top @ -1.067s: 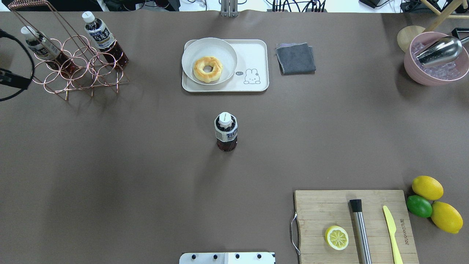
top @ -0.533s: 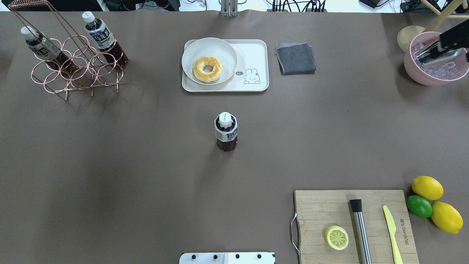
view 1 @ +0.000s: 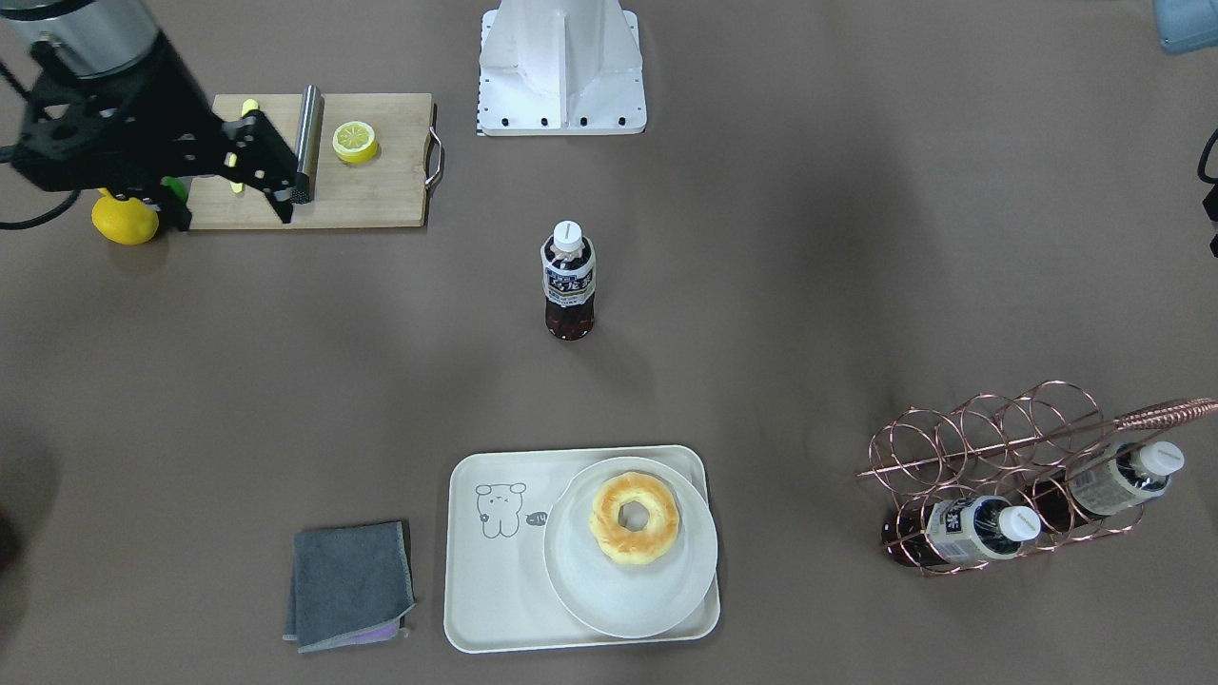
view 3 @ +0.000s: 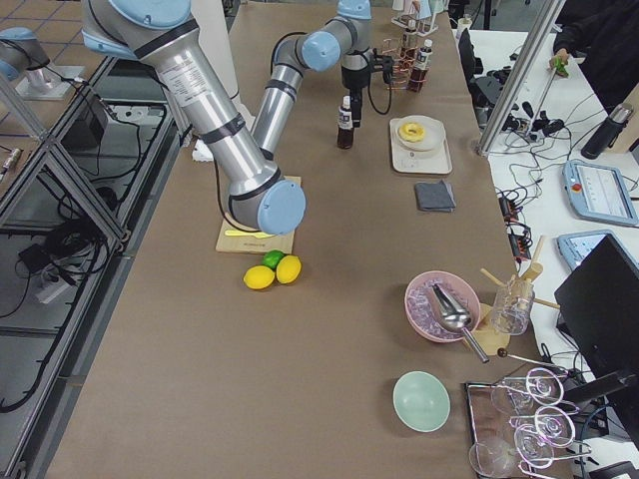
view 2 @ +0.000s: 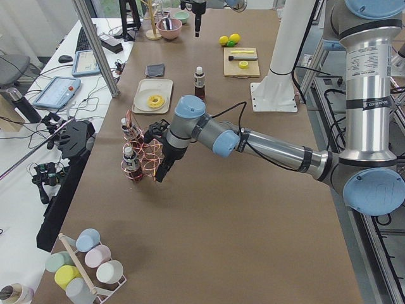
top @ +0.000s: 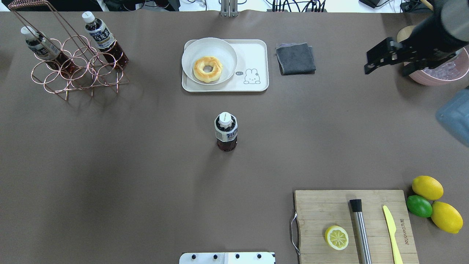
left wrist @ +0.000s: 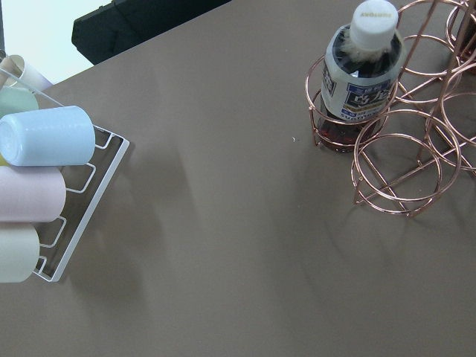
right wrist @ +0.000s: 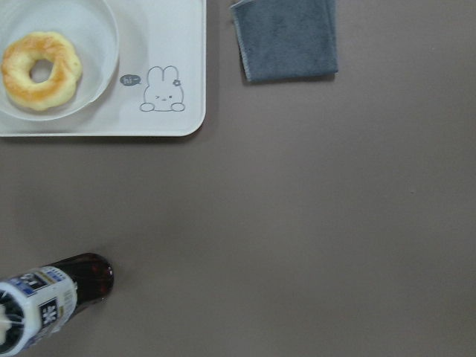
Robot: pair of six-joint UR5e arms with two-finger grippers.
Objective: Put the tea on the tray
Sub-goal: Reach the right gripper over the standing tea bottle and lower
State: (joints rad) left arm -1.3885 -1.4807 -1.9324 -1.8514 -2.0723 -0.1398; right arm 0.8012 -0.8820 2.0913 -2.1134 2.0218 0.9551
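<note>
The tea (top: 226,132) is a small bottle of dark liquid with a white cap, upright at the table's middle, also in the front view (view 1: 569,285) and at the lower left of the right wrist view (right wrist: 44,309). The cream tray (top: 253,55) lies beyond it, with a plate and doughnut (top: 207,68) on its left half. My right gripper (top: 366,63) hangs high at the far right, open and empty, well away from the tea; the front view (view 1: 293,205) shows it too. My left gripper (view 2: 161,171) is by the copper rack; I cannot tell if it is open or shut.
A copper rack (top: 78,66) with two more tea bottles stands at the far left. A grey cloth (top: 295,58) lies right of the tray. A pink ice bowl (top: 439,75) is far right. A cutting board (top: 318,209) with lemon half, muddler and knife sits near right.
My right arm has swung in from the far right edge toward the left, over the pink bowl. The dark cable at the left edge has gone from view. The tea has not moved.
</note>
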